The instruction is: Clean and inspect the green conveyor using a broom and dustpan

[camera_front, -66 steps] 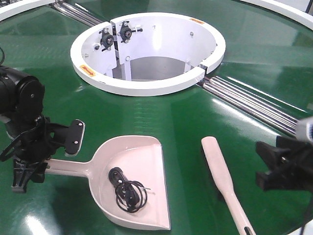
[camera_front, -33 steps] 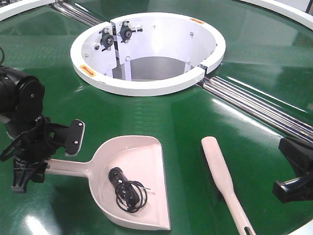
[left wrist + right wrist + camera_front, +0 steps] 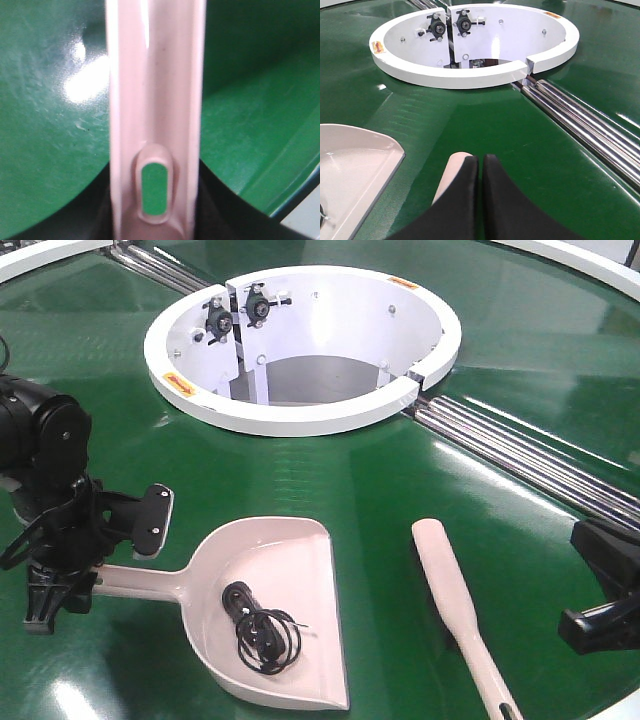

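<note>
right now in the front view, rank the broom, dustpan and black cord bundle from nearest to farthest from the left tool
1. dustpan, its handle at the left tool
2. black cord bundle, inside the pan
3. broom, lying off to the right

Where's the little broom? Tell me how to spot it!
Find the big white ring in the shiny green conveyor. Closer to us than the ring lie two pale pink things. The broom is the right one: a long, skinny paddle, not the wide dustpan scoop holding a black cord.
</note>
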Robot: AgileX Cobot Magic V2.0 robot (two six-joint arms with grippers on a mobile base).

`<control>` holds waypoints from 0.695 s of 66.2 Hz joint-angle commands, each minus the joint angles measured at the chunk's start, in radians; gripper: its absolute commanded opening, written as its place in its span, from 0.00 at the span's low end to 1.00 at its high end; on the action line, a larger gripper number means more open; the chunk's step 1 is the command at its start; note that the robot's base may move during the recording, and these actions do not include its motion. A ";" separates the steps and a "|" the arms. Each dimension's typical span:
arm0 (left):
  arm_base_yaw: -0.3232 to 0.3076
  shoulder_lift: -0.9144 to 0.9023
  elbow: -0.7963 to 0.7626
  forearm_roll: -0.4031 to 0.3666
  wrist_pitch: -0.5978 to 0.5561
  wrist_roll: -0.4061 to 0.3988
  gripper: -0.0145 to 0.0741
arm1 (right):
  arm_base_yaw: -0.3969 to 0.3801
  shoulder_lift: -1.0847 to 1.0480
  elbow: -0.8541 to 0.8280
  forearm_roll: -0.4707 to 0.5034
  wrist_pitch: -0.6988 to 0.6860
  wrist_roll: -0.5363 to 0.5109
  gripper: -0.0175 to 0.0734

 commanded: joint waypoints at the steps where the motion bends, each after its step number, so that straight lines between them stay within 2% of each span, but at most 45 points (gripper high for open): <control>1: -0.009 -0.035 -0.027 -0.020 0.037 0.022 0.14 | -0.001 -0.003 -0.026 -0.002 -0.075 -0.001 0.18; 31: -0.009 -0.035 -0.027 -0.017 0.039 0.022 0.16 | -0.001 -0.003 -0.026 -0.002 -0.074 -0.001 0.18; 38: -0.009 -0.035 -0.027 -0.016 0.039 0.022 0.19 | -0.001 -0.003 -0.026 -0.002 -0.071 -0.001 0.18; 46: -0.009 -0.037 -0.027 -0.018 0.039 0.022 0.29 | -0.001 -0.003 -0.026 -0.002 -0.067 -0.001 0.18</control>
